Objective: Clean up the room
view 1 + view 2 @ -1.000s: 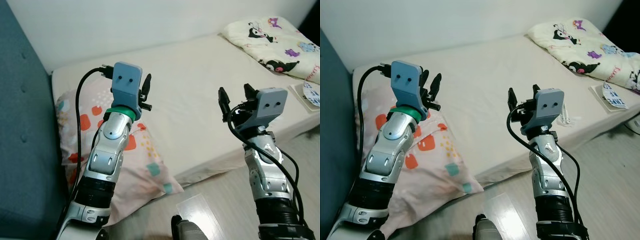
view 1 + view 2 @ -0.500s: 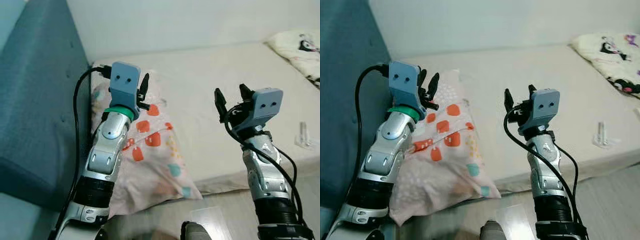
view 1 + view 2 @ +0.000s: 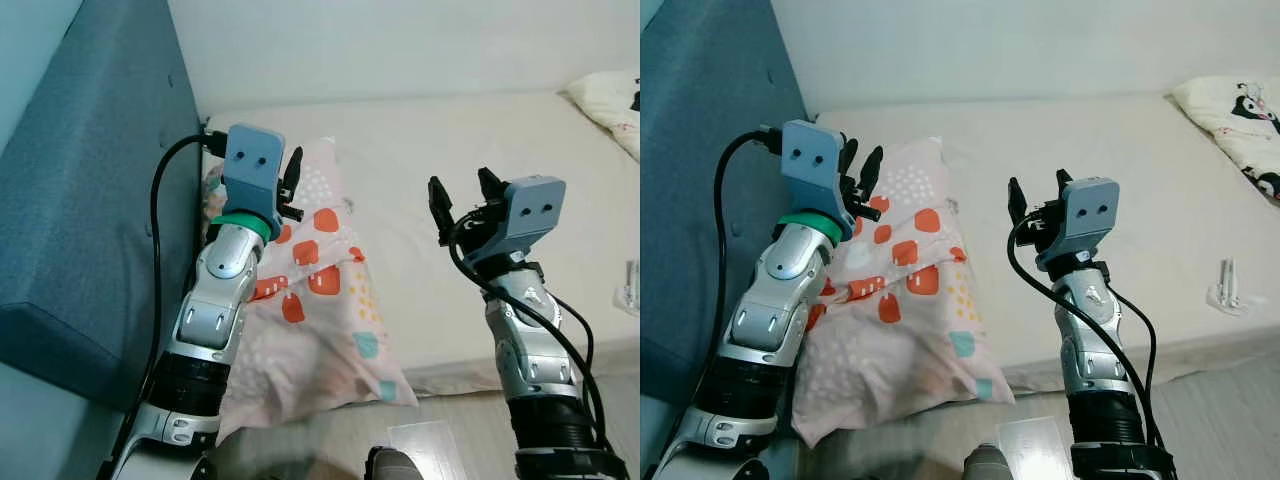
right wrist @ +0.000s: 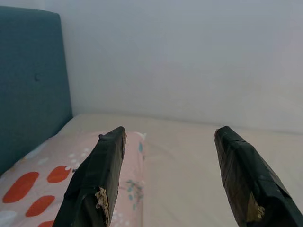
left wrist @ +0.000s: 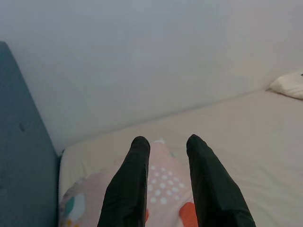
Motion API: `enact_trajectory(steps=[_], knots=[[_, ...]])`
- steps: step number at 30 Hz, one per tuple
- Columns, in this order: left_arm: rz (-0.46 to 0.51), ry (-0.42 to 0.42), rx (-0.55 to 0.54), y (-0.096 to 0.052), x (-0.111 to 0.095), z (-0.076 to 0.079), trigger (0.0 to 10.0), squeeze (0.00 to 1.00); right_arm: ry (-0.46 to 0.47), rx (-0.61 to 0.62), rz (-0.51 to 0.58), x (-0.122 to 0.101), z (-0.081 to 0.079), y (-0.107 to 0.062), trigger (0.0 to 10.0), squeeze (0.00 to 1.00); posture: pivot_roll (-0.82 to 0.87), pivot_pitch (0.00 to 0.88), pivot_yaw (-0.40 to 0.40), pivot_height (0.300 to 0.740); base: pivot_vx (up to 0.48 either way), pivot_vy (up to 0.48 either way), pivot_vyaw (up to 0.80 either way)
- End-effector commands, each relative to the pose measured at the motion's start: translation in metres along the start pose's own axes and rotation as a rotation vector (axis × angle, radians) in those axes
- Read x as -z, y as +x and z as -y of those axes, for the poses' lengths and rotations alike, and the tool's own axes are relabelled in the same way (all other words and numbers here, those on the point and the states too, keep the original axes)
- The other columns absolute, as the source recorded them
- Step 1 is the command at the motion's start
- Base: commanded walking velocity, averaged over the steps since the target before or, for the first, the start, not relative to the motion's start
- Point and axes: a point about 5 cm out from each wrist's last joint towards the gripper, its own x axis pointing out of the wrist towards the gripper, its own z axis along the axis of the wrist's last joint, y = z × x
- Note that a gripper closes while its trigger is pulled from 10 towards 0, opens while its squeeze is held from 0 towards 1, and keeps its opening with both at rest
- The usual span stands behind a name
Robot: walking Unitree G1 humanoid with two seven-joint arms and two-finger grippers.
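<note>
A pink pillow (image 3: 318,300) with orange and teal shapes lies at the head end of the cream mattress (image 3: 450,130), its lower corner hanging over the front edge. My left gripper (image 3: 861,152) hovers above the pillow's upper part, fingers slightly apart and holding nothing; the left wrist view looks past the gripper (image 5: 168,141) at the pillow (image 5: 165,189). My right gripper (image 3: 460,180) is raised over the mattress to the right of the pillow, wide open and empty. In the right wrist view the gripper (image 4: 170,131) faces the pillow (image 4: 42,179) and the wall.
A blue padded headboard (image 3: 90,200) stands at the left, touching the pillow's side. A white cartoon-print cushion (image 3: 1235,100) lies at the far right of the bed. A small clear object (image 3: 1225,285) rests near the mattress's front edge. Wooden floor (image 3: 1220,420) runs below.
The whole view has swung left: headboard and pink pillow now sit nearer the middle, the cartoon cushion has slid to the right edge. Both arms keep the same raised pose.
</note>
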Motion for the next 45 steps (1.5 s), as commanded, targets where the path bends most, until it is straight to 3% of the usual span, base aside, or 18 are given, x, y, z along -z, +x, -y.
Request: enact_trajectory(steps=[1,45], knots=[[-0.012,0.005,0.013,0.0000,0.0031,0.0027,10.0,0.00,0.013,0.008,-0.009,0.0025,0.0018,-0.0037,10.0,0.00,-0.12,0.000,-0.002,0.740,0.000,0.000,0.00],[0.006,-0.013,0.027,-0.0007,0.0003,0.0058,10.0,0.00,0.025,0.015,-0.002,0.0021,0.0010,-0.0038,10.0,0.00,-0.12,0.000,-0.002,0.740,0.000,0.000,0.00]])
